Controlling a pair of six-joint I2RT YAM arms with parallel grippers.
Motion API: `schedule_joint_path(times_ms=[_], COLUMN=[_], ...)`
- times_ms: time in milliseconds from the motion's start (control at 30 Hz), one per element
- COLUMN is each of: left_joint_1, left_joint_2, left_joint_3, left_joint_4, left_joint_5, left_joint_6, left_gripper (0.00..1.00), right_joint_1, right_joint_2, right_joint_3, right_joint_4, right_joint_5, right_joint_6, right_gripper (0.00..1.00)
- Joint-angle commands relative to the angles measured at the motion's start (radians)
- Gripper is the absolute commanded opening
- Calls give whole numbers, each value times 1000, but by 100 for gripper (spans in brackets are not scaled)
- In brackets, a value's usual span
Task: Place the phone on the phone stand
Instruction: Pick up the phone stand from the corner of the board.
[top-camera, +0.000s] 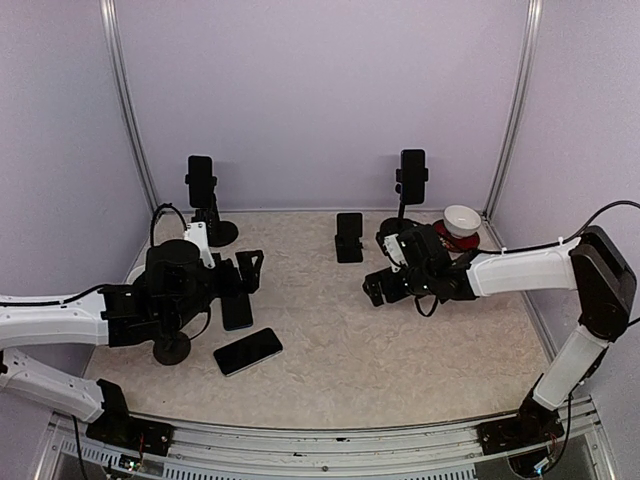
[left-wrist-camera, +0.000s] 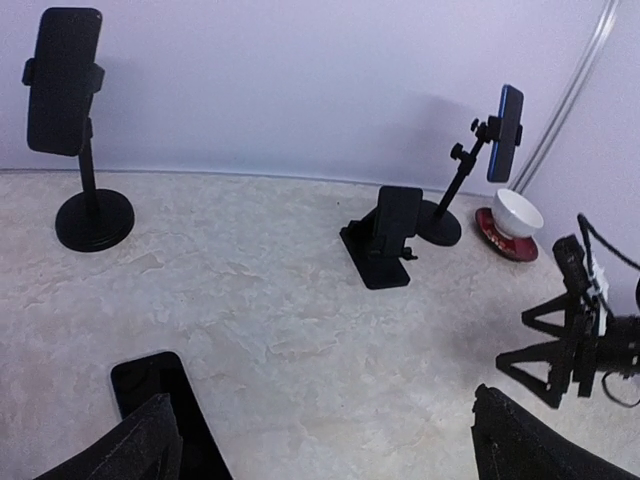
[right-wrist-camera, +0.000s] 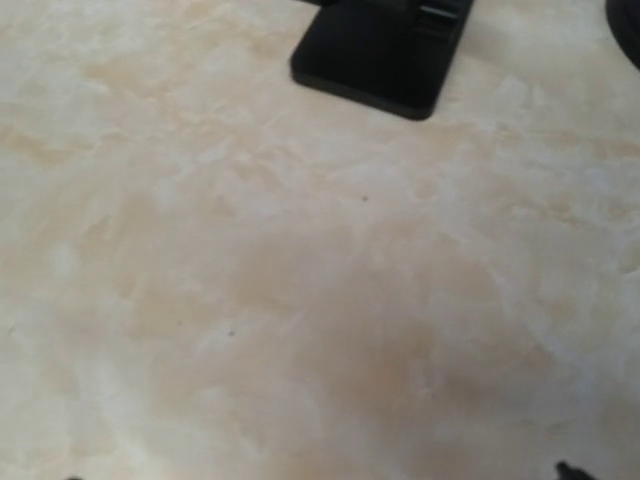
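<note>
A black phone (top-camera: 248, 351) lies flat on the table at the front left. A second dark phone (top-camera: 237, 311) lies flat just under my left gripper (top-camera: 241, 271); it also shows in the left wrist view (left-wrist-camera: 160, 395). My left gripper (left-wrist-camera: 330, 440) is wide open and empty. A low folding stand (top-camera: 349, 238) at mid-table carries no phone. My right gripper (top-camera: 380, 286) hovers low to the right of that stand, open and empty. In the right wrist view the folding stand's base (right-wrist-camera: 380, 55), the edge of a round black stand base and bare table show.
Tall pole stands with phones clamped in them stand at the back left (top-camera: 203, 185) and back right (top-camera: 411, 175). A white bowl on a red saucer (top-camera: 461, 222) sits at the back right. A round black stand base (top-camera: 172, 348) shows beneath my left arm.
</note>
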Motion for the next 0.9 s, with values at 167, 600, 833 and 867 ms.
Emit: schedule_joint_path(times_ms=[167, 600, 833, 867], left_joint_1=[-160, -268, -259, -252], left_joint_2=[-21, 432, 393, 384], left_joint_3=[153, 519, 424, 409], left_joint_4=[-602, -1539, -1541, -1540], left_joint_5=[-417, -524, -487, -477], left_joint_6=[-621, -1547, -1721, -1731], left_gripper=[99, 99, 99, 99], right_joint_1=[27, 27, 27, 27], right_joint_2=[-82, -82, -75, -73], right_joint_3=[-35, -70, -77, -77], right_joint_4=[68, 104, 116, 117], right_joint_5=[-68, -86, -86, -107], right_joint_6=[8, 15, 19, 21], right_gripper=[100, 100, 100, 100])
